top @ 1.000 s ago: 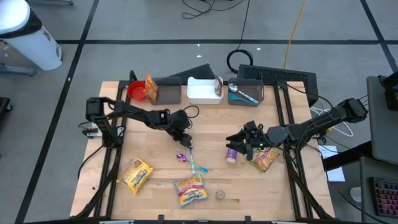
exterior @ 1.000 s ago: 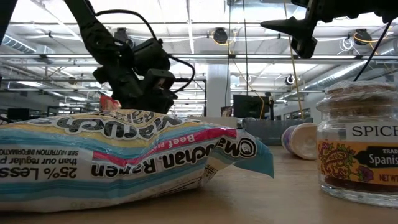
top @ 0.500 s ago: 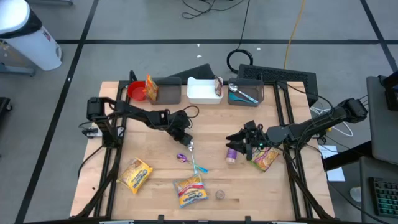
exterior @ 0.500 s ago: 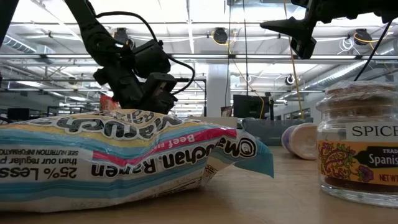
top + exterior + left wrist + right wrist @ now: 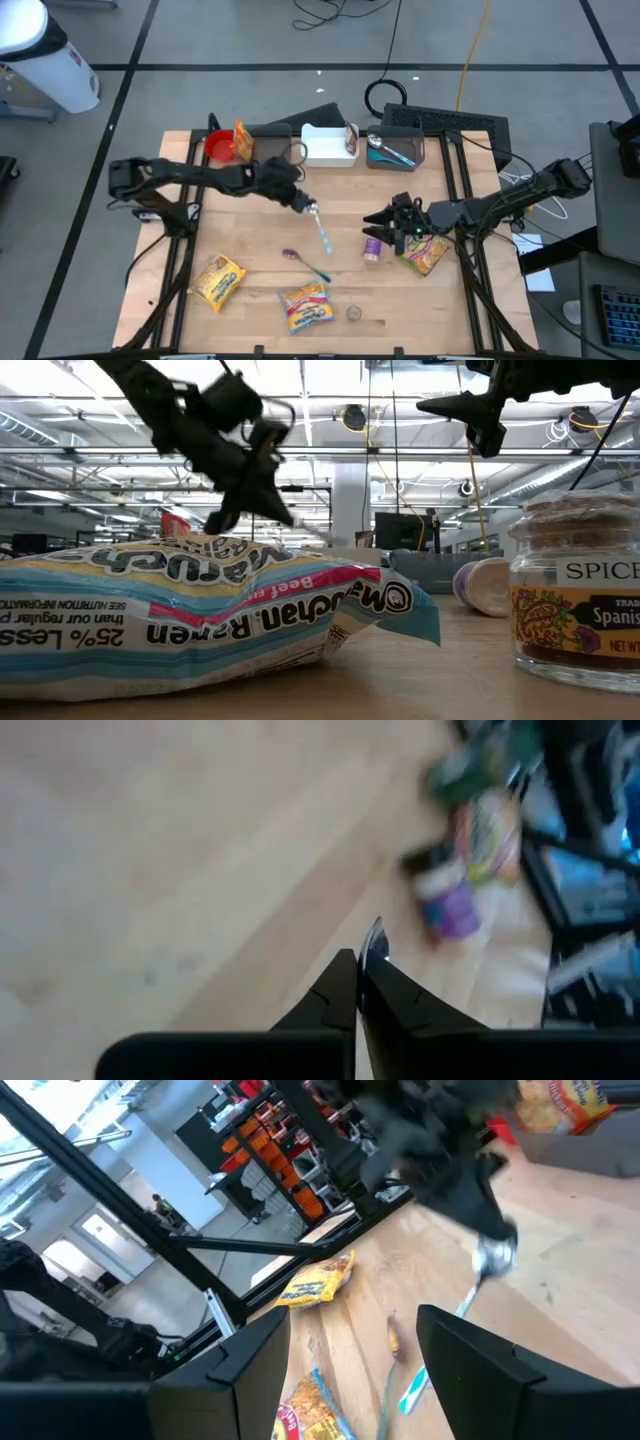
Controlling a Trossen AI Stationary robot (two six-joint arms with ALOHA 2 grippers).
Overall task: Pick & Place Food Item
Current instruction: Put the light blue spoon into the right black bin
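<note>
Looking down from above, the left gripper (image 5: 305, 205) pinches a spoon (image 5: 319, 228) by its bowl end, lifted off the table (image 5: 250, 300) just below the white bin (image 5: 322, 146). Right gripper (image 5: 378, 228) hovers spread, right of that bin's lower side. Left wrist view: fingers (image 5: 340, 990) pressed together.

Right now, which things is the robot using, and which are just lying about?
In use: left pincer, shut on the silver-headed, blue-handled spoon, held above the table.

Lying about: purple-headed spoon; yellow snack packet; blue-and-yellow ramen packet; small glass spice jar; right pincer, open, waiting.
</note>
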